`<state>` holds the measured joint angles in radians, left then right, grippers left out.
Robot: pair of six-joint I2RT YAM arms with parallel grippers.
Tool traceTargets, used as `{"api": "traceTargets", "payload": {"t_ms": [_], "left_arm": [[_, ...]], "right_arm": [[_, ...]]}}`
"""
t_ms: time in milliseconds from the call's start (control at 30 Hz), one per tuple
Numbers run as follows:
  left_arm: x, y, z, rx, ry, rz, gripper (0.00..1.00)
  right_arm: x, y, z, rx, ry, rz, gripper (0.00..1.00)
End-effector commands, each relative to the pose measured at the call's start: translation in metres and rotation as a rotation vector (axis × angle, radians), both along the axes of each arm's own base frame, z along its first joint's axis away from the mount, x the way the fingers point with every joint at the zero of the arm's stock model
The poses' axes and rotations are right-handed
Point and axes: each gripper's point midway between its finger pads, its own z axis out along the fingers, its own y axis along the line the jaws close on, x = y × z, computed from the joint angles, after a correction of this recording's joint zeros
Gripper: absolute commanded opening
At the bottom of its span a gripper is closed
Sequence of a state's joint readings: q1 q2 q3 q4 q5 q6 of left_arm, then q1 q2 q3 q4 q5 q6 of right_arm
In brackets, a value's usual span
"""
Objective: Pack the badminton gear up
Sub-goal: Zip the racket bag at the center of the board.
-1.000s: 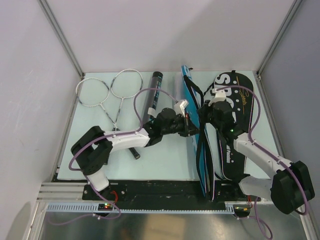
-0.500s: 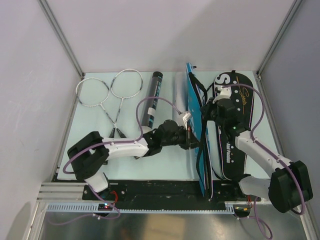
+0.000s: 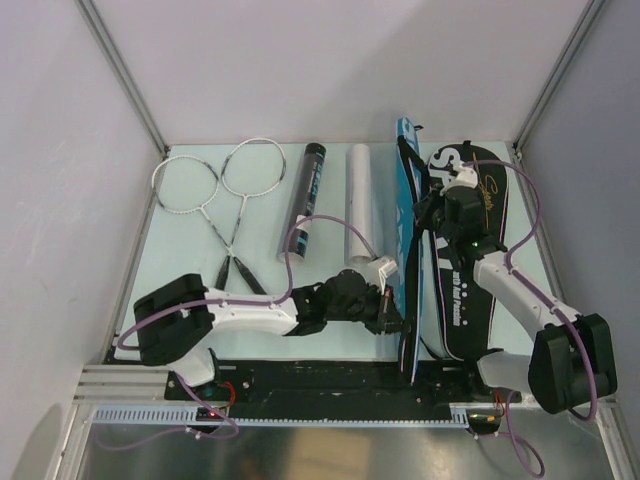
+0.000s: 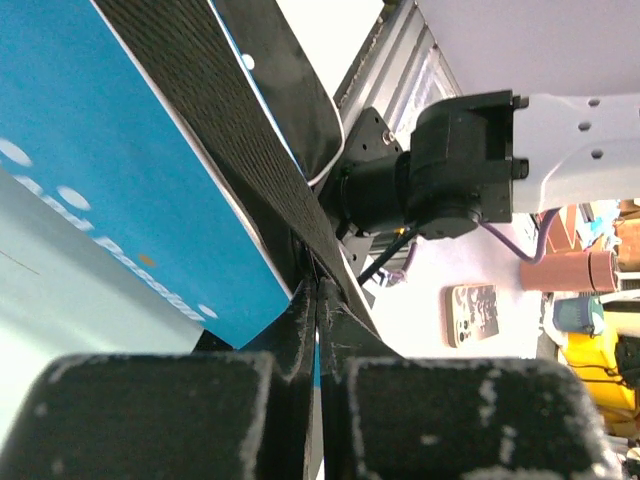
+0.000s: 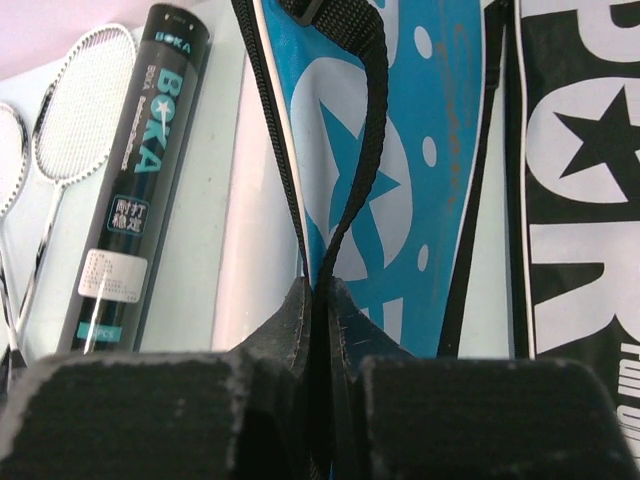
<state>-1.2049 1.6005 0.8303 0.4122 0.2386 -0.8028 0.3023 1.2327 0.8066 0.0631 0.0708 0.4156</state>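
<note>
Two white-headed rackets [image 3: 225,185] lie crossed at the back left, and they also show in the right wrist view [image 5: 80,100]. The long black tube [image 3: 308,195] lies beside them, lettered BOKA [image 5: 140,190]. A black racket bag [image 3: 470,270] lies closed on the right. A separate blue racket bag stands on edge. My left gripper [image 3: 396,312] is shut on the blue bag's near edge [image 4: 318,290]. My right gripper [image 3: 424,215] is shut on the blue bag's rim and black strap [image 5: 318,285]. No shuttlecock is in view.
A white tube [image 3: 358,205] lies between the black tube and the blue bag, and it also shows in the right wrist view [image 5: 255,200]. Grey walls and metal posts close in the pale table [image 3: 330,320] on three sides.
Both grippers have swung the blue bag to the right, toward the black bag. The left gripper has moved nearer and to the right. The white tube is now uncovered.
</note>
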Motion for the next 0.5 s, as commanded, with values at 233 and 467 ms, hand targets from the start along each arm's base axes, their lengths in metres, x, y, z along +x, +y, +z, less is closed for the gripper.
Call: {"api": "traceTargets", "payload": {"t_ms": [233, 467], "left_arm": [[-0.051, 0.010, 0.037, -0.086, -0.072, -0.161, 0.00], [-0.061, 0.022, 0.042, -0.081, -0.081, -0.204, 0.00]], "right_arm": [[0.060, -0.035, 0.094, 0.158, -0.231, -0.149, 0.00], [0.078, -0.051, 0.094, 0.184, -0.227, -0.196, 0.00]]}}
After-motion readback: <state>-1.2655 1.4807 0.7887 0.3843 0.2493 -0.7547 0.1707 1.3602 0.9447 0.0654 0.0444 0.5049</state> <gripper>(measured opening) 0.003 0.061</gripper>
